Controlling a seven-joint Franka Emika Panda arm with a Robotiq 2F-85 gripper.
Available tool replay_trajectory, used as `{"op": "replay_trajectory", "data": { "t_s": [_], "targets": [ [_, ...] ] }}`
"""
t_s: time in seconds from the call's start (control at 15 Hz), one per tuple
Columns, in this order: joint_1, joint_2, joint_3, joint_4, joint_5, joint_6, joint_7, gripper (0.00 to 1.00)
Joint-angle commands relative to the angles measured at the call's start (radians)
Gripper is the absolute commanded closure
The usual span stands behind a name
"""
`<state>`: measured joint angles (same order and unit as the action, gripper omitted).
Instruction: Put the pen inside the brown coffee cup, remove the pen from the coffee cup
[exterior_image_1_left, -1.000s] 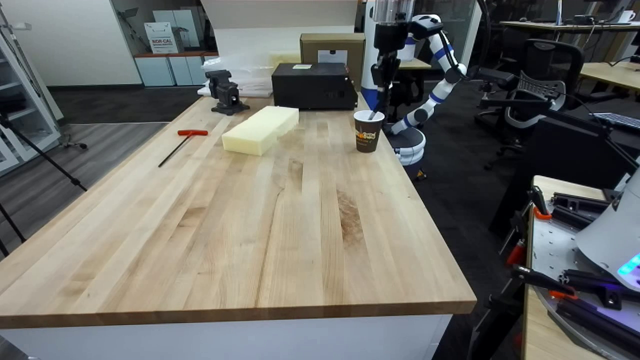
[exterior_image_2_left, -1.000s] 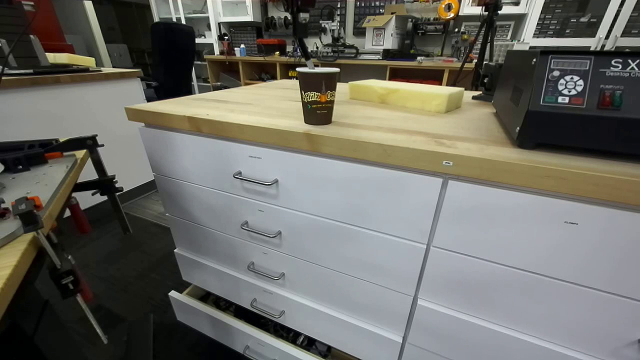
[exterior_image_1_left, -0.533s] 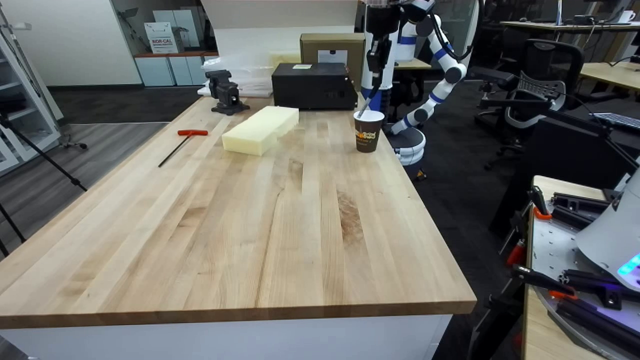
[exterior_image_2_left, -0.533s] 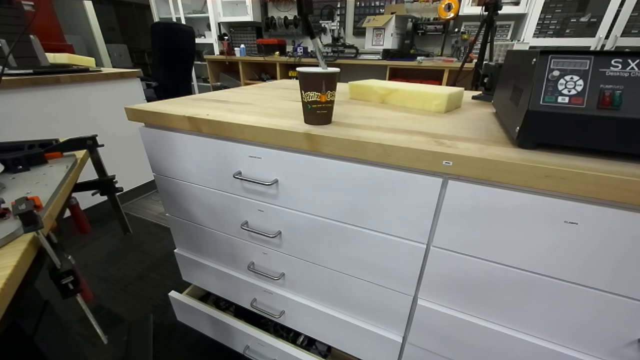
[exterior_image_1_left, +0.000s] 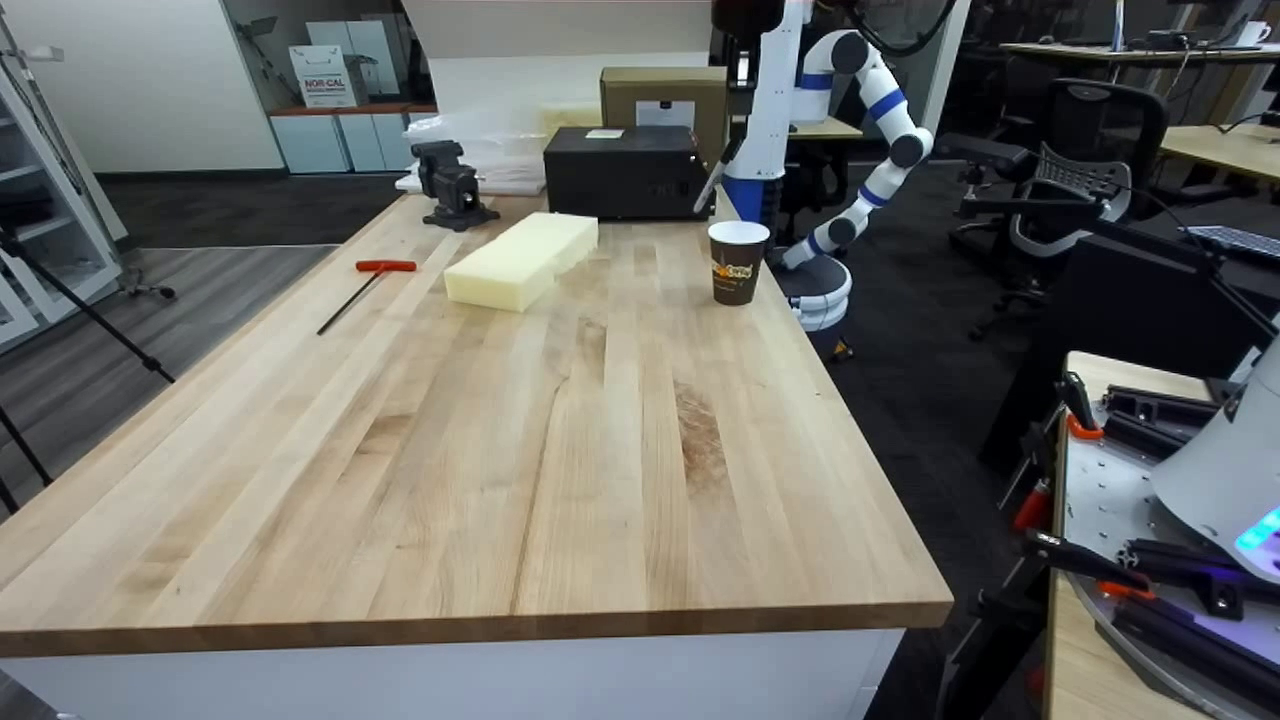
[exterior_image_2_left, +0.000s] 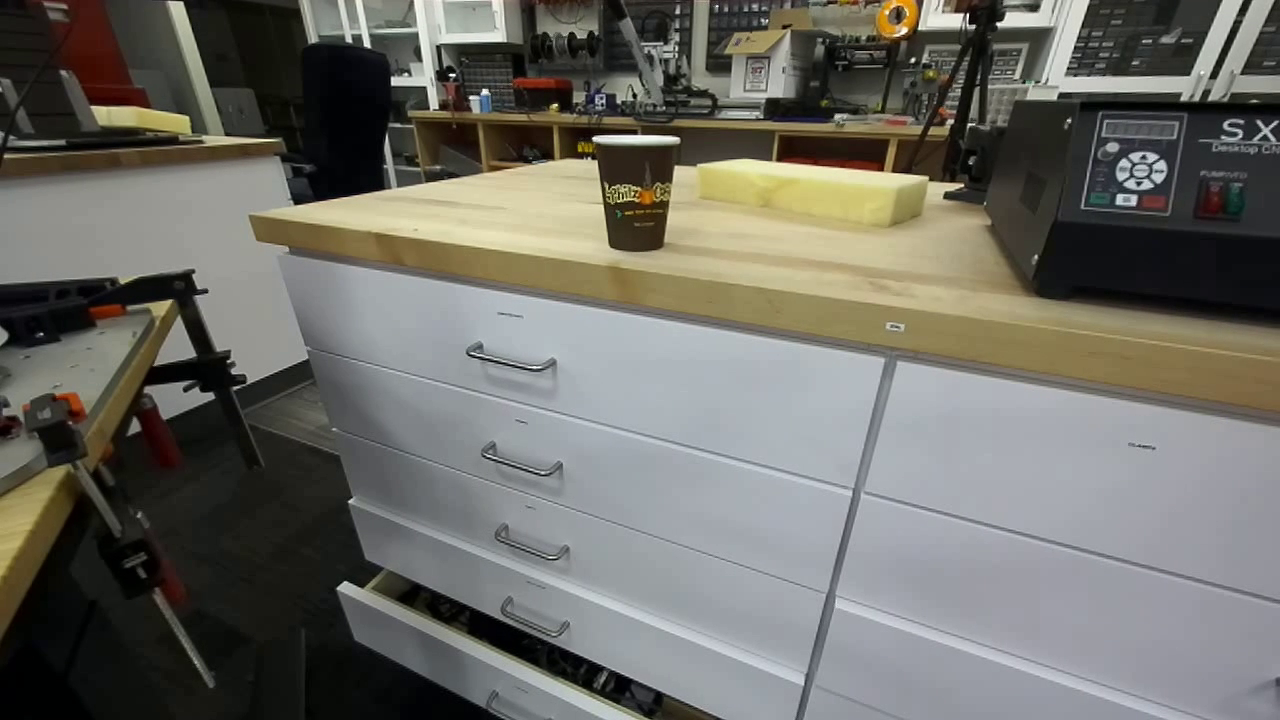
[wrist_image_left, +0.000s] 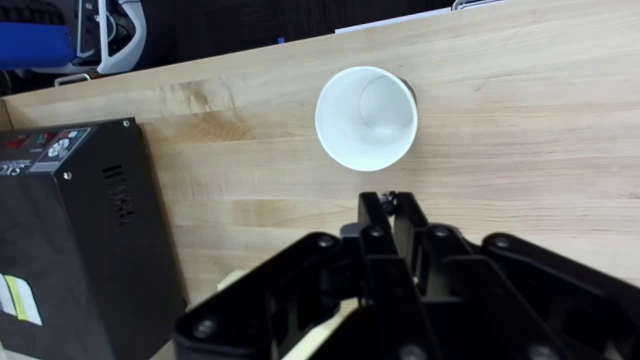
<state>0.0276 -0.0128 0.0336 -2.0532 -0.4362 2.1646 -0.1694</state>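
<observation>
Pen (exterior_image_1_left: 712, 187) was a thin straight stick, pale grey along its lower stretch, darker higher up. Brown coffee cup (exterior_image_1_left: 736, 270): tapered body with yellow lettering, white rim, white inside, round bottom visible from the wrist view. It stood upright on the wooden table (exterior_image_1_left: 560, 450), close to the long edge above the drawers (exterior_image_2_left: 660, 380). Table's surface was pale planks, streaky grain, one rough brownish patch. Foam block (exterior_image_1_left: 520, 260) was pale yellow, slab-shaped, farther in from that edge. Red-handled tool (exterior_image_1_left: 385, 266), T-shaped with a thin dark shaft, lay near the opposite long edge. Black box (exterior_image_1_left: 630, 178), flat-sided, sat by the end of the table, near the drawer-side corner. Gripper (wrist_image_left: 388, 201) was black, jointed links with screw heads.

Jaws were nearly together, pinching the pen between the fingertips. Pen stuck out past them, slanting, lower end free in the air. It was out of the cup; in both exterior views its lower end showed higher than the rim, with a gap.

Gripper hung over the table, pointing down, arm above it cut off by the frame top in an exterior view. In the wrist view the cup's mouth lay just beyond the fingertips, between them and the drawer-side edge.
</observation>
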Motion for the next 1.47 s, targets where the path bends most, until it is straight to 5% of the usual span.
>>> {"op": "replay_trajectory", "data": {
  "t_s": [0.0,0.53,1.0,1.07,1.4],
  "targets": [
    [0.028,-0.086,0.026,-0.077,0.046,-0.005,-0.078,0.97],
    [0.113,-0.138,0.077,-0.146,0.410,0.007,-0.172,0.97],
    [0.196,-0.141,0.143,-0.230,0.617,0.103,-0.177,0.97],
    [0.208,-0.143,0.150,-0.243,0.654,0.124,-0.184,0.64],
    [0.253,-0.173,0.174,-0.290,0.777,0.187,-0.240,0.39]
  ]
}}
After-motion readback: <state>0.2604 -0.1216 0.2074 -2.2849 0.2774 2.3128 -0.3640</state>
